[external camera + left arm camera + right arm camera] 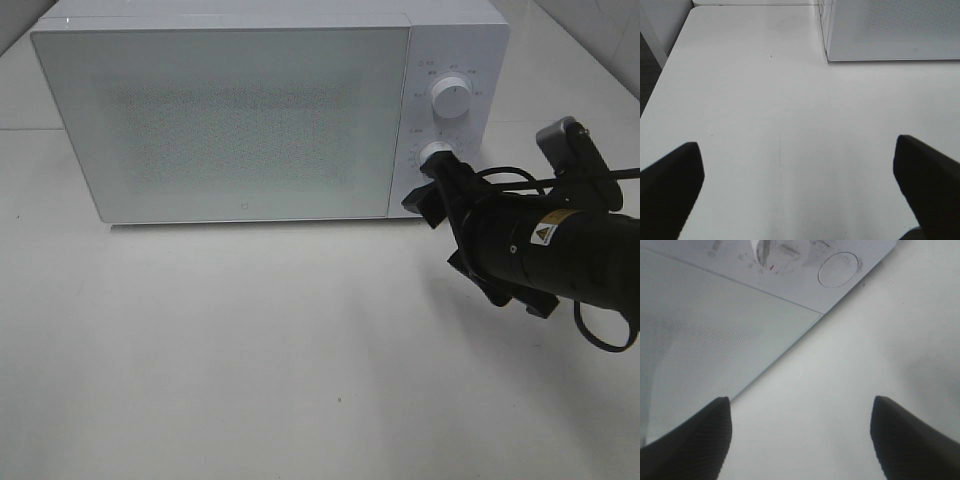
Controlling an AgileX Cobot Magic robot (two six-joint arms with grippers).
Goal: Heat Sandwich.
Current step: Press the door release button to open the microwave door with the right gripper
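Right gripper (437,187) open, fingers wide apart, nothing held between them. Placed just in front of the microwave (475,45), at the control panel on the right end of it, close under the lower knob (437,153); touching the panel or only near it, impossible to tell from the high camera. Higher on the same panel the upper knob (452,98), apart from the gripper.

Through the right wrist camera, two dark fingertips (695,435) spread wide, with only white table (880,340) and the lower edge of the microwave door (715,325) between them. Beyond, on the panel, a knob with a red mark (777,252) and beside it a round button (838,269).

Left gripper (797,147) also open and empty, low over the bare table (765,90), well apart from the microwave, with one lower corner of the door (890,30) in view ahead of it.

Microwave door (230,120) shut, level with the control panel, pale and covered with a fine dotted pattern; nothing clear to see behind it.

As for the sandwich, not possible to make out in any view. Inside the microwave or somewhere else, cannot tell.
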